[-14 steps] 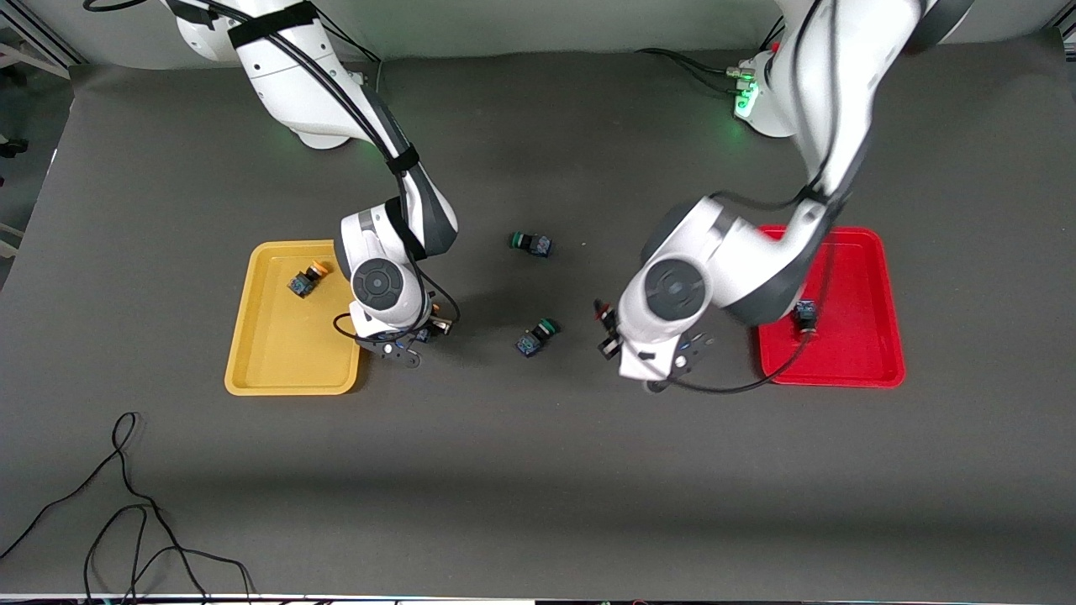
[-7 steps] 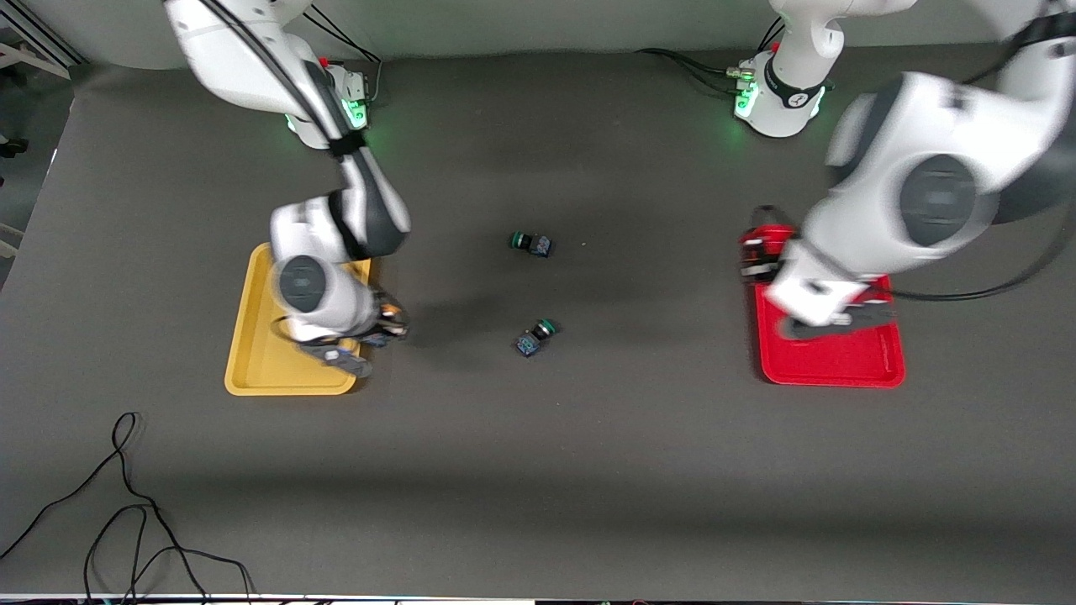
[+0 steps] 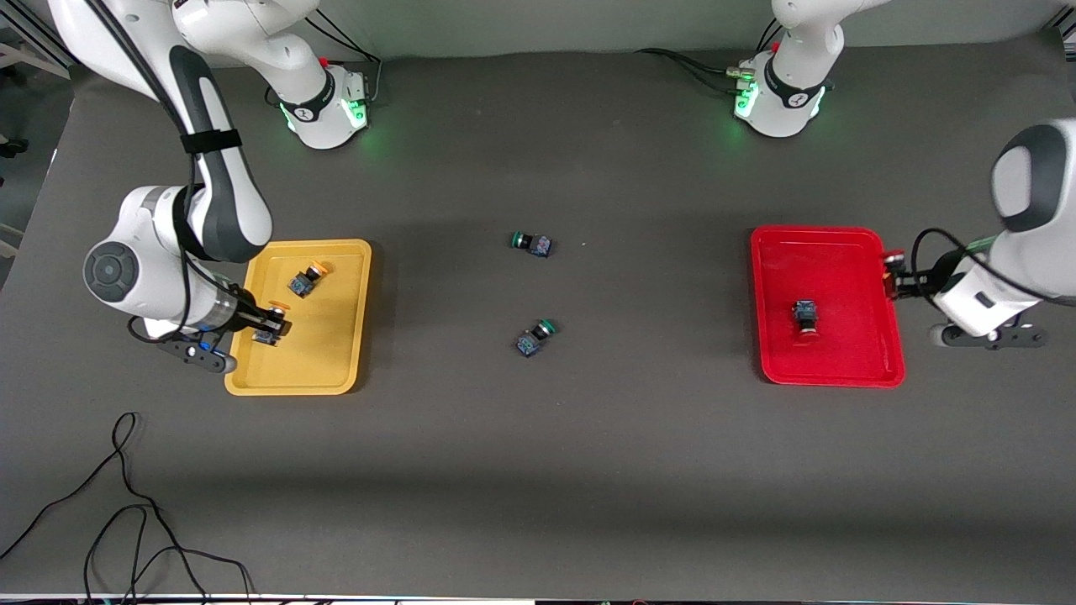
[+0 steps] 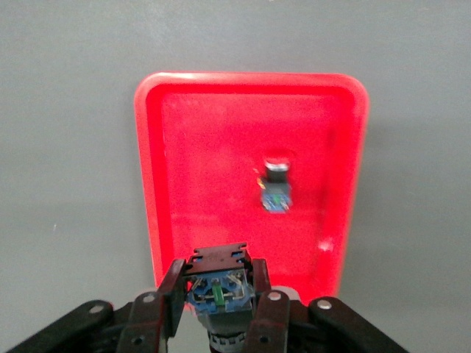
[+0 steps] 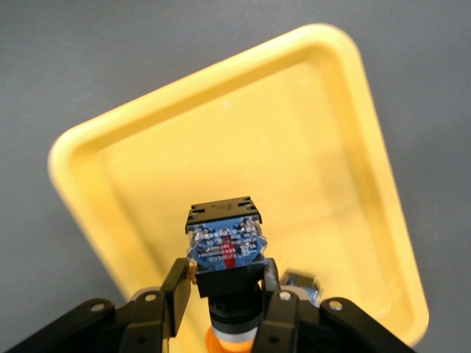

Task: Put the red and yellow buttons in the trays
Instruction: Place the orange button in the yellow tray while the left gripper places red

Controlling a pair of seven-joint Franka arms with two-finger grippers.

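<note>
Buttons are riding in both of your tools right now, and each one is sitting almost where it needs to go. Your right tool (image 3: 267,323) is clamping a yellow-capped button (image 5: 224,246) by its body, and it is hanging over the yellow tray (image 3: 336,374), above the edge at the right arm's end of the desk (image 3: 538,487); in the right wrist view the tray floor is lying straight under the held piece, so a plain lowering and opening looks like all that is needed. A second yellow-capped button (image 3: 304,280) is already lying in that tray, farther from the front camera than your tool and clear of the drop spot. Your left tool (image 3: 893,277) is gripping a red-capped button (image 4: 219,288), but it is hovering just off the rim of the red tray (image 3: 828,370), at the edge toward the left arm's end of the desk. That offset is what matters: the tray floor is lying inward from your tool, toward the middle of the desk, so you are probably needing a short carry across the rim before letting go. One red-capped button (image 3: 805,315) is resting inside the red tray, its long axis running along the tray's length, well apart from the rim you are crossing. Two green-capped switches (image 3: 533,244) are sitting mid-desk between the trays, not yours to move.
</note>
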